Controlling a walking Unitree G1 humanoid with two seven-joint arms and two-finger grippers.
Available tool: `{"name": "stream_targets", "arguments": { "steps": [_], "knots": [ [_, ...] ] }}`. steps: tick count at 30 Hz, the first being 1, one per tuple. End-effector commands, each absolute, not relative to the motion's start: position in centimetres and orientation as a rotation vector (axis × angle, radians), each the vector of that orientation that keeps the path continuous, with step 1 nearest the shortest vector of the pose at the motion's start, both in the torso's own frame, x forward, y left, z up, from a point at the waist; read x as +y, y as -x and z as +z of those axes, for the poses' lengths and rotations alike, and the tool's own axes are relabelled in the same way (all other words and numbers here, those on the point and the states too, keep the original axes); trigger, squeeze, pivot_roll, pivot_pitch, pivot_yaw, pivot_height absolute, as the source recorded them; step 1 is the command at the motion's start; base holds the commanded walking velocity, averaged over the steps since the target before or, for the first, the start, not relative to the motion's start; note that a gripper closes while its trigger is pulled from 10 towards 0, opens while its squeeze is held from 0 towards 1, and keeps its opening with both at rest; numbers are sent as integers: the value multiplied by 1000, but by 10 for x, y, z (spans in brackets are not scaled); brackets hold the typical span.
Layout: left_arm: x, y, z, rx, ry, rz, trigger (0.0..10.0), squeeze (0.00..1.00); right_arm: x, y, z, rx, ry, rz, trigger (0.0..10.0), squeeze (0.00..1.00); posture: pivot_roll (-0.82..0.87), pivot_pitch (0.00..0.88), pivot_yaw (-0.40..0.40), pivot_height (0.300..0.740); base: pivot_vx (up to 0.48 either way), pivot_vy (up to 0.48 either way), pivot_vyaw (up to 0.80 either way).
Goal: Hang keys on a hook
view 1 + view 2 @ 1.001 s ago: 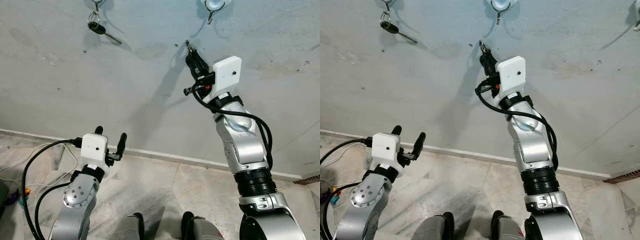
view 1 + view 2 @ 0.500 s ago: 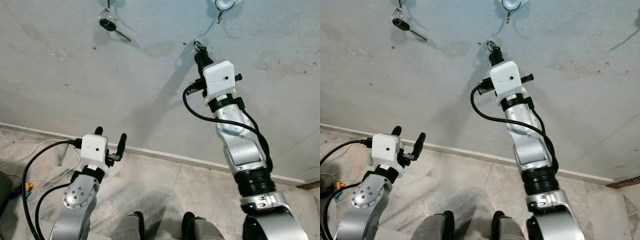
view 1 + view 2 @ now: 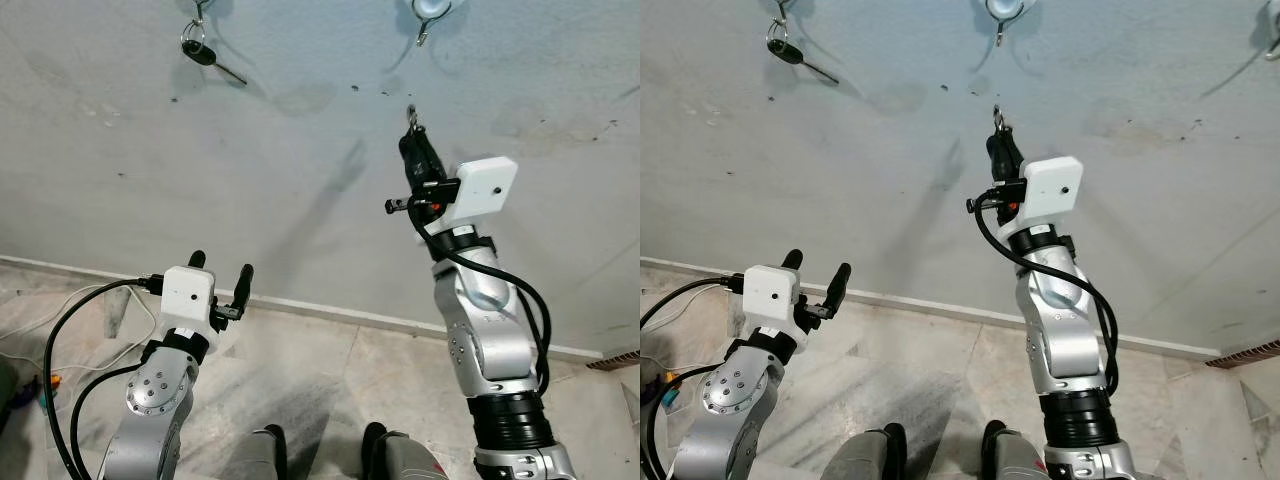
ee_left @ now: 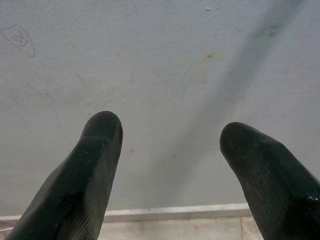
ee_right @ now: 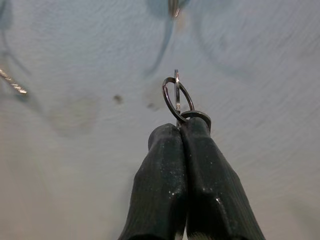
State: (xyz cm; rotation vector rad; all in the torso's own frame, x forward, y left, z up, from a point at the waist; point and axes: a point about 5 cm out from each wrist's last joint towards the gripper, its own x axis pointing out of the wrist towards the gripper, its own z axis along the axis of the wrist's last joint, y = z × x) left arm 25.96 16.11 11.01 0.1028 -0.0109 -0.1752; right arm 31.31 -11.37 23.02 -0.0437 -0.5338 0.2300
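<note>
**Key ring pinched, below the hook**

Your keys [image 5: 177, 97] show as a thin metal ring, dark and oval, standing up out of the fingertips with a flat bit of metal tucked at its base. The right gripper [image 3: 414, 142] is clenched tight on it, fingers [image 5: 200, 165] pressed together, and holds it up near the grey wall [image 3: 300, 180], below the hook [image 3: 424, 30] and apart from it. Another key [image 3: 200, 52] hangs from a second hook further left. Your left gripper [image 3: 222, 272] sits low with its fingers [image 4: 92, 165] spread wide, holding nothing.
</note>
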Motion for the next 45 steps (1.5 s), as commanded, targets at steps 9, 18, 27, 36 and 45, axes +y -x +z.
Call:
{"name": "stream_targets", "arguments": {
  "steps": [9, 18, 27, 36, 45],
  "knots": [
    [161, -260, 106, 5, -113, -179, 10000, 0, -114, -318, 239, -626, 347, 37, 10000, 0, 144, 234, 90, 740, 0, 0, 0],
    [163, -258, 106, 3, -114, -165, 10000, 0, -110, -329, 245, -679, 436, -68, 10000, 0, 166, 237, 84, 740, 0, 0, 0],
    [166, -257, 107, 0, -118, -155, 10000, 0, -108, -336, 256, -730, 440, -147, 10000, 0, 177, 236, 85, 740, 0, 0, 0],
    [166, -257, 107, 2, -119, -154, 10000, 0, -103, -340, 274, -798, 443, -199, 10000, 0, 177, 238, 86, 740, 0, 0, 0],
    [166, -255, 106, 4, -118, -150, 10000, 0, -93, -344, 283, -833, 416, -204, 10000, 0, 183, 244, 80, 740, 0, 0, 0]
  ]
}}
